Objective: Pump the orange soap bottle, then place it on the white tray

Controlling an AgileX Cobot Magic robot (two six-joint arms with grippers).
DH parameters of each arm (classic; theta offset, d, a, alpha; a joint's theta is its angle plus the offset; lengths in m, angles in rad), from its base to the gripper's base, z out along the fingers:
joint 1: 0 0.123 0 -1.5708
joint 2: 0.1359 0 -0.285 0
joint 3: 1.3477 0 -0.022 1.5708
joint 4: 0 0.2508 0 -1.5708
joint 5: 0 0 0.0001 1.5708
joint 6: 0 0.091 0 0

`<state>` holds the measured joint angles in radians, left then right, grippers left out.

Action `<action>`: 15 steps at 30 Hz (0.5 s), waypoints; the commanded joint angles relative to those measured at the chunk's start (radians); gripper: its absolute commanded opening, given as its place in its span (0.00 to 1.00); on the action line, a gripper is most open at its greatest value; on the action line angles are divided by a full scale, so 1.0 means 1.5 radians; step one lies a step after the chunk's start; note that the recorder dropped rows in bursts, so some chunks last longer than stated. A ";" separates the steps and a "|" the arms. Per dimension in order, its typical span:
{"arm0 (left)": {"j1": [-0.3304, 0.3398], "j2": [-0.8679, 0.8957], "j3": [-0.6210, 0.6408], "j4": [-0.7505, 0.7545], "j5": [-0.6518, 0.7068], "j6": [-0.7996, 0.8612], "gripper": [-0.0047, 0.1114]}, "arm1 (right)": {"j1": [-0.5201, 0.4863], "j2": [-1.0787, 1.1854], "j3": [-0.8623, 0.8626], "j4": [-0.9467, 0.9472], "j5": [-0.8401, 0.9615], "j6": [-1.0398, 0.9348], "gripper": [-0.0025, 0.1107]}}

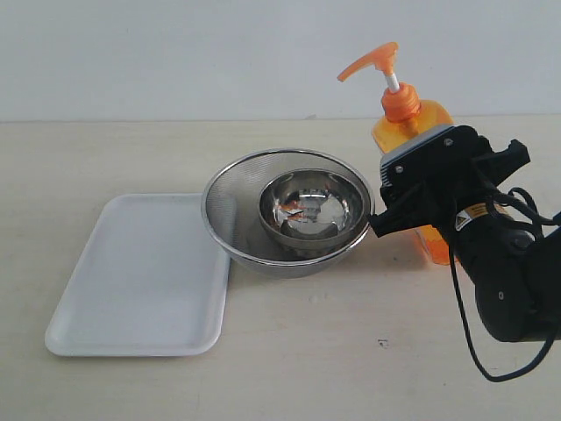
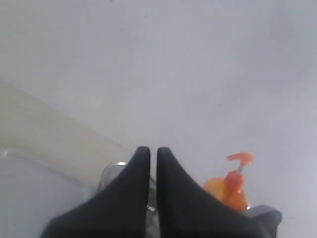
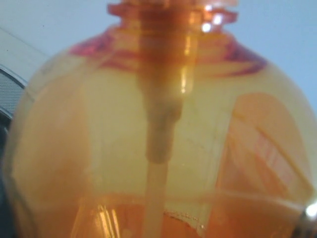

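Right gripper [image 1: 410,200] nearest: jaws set wide across the body of the orange soap bottle [image 1: 421,123], apparently clamped (fingertips hidden behind the housing). Bottle is held tilted, its top leaning left, just beside the steel bowls [image 1: 232,215], well apart from the white tray [image 1: 131,338]. Left gripper [image 2: 153,154] is pinched closed, up in the air, pump head [image 1: 375,60] far ahead of it. Pressing judged still to do. Closed tips should be brought squarely over the head and pushed straight down; clamp to be held firm so the bottle isn't tipped further.
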<state>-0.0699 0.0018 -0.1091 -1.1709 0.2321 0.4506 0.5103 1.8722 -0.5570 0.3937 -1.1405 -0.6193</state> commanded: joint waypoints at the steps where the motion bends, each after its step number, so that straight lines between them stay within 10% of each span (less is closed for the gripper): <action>1: 0.001 -0.001 -0.060 -0.014 0.025 0.015 0.08 | 0.000 -0.016 -0.001 -0.004 -0.054 -0.007 0.02; 9: 0.001 0.018 -0.117 -0.025 0.043 0.110 0.08 | 0.000 -0.016 -0.001 -0.005 -0.054 -0.005 0.02; 15: 0.001 0.246 -0.189 -0.146 0.176 0.338 0.08 | 0.000 -0.016 -0.001 -0.005 -0.054 -0.005 0.02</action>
<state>-0.0699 0.2225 -0.3564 -1.2931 0.4065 0.7793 0.5103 1.8722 -0.5570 0.3958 -1.1405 -0.6179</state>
